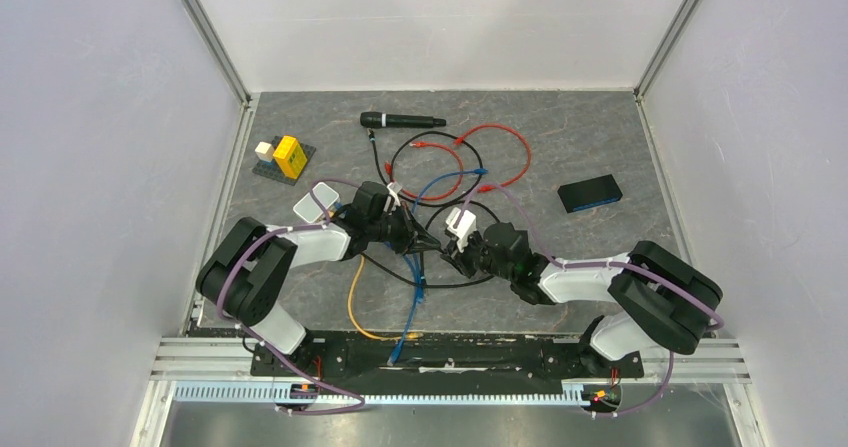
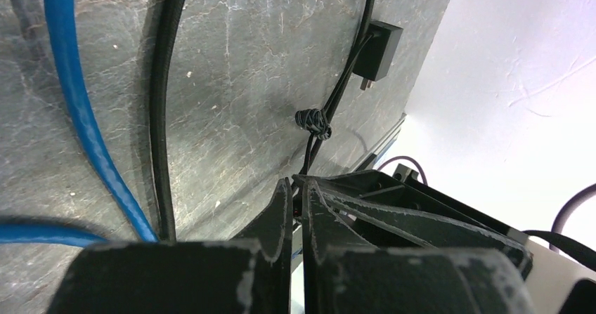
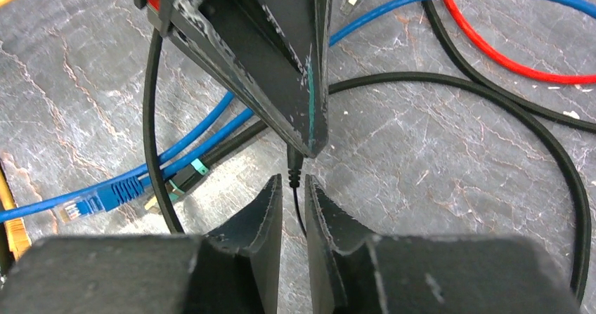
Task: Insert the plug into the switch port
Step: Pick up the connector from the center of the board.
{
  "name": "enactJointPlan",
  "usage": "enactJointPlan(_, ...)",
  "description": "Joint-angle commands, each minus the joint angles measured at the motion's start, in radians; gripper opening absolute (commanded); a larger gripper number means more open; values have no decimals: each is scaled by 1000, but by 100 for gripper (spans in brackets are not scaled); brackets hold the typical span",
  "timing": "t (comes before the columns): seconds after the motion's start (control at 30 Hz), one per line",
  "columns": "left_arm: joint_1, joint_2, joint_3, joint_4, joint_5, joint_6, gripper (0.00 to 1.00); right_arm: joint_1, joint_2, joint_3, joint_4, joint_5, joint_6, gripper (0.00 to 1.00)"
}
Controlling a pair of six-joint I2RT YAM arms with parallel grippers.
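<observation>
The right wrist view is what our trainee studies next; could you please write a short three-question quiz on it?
1. True or false: a thin black cable runs between the fingers of the right hand.
2. Which cable lies at the top right? A yellow, B red, C green.
3. What colour is the network plug lying at the left?
Key: 1 true; 2 B, the red cable; 3 blue.

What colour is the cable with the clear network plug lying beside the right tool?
Blue. The cable shows best in the right wrist view.
</observation>
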Motion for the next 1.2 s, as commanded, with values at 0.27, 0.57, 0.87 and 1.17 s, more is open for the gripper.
enactJointPlan(0.27, -4, -48, -13, 34, 9, -41, 2, -14, -22, 7, 77, -31, -15, 15)
enactJointPlan(0.57, -4, -62, -21, 33, 1, -46, 2, -14, -9, 23, 95, -51, -9, 6)
enactJointPlan(0.87, -3, -73, -24, 14, -15, -45, 22, -14, -16, 9, 142, -68, -6, 0)
enactJointPlan(1.17, 85, -230, 228, -703, -465, 254, 54, -52, -111, -57, 143, 12, 5, 0)
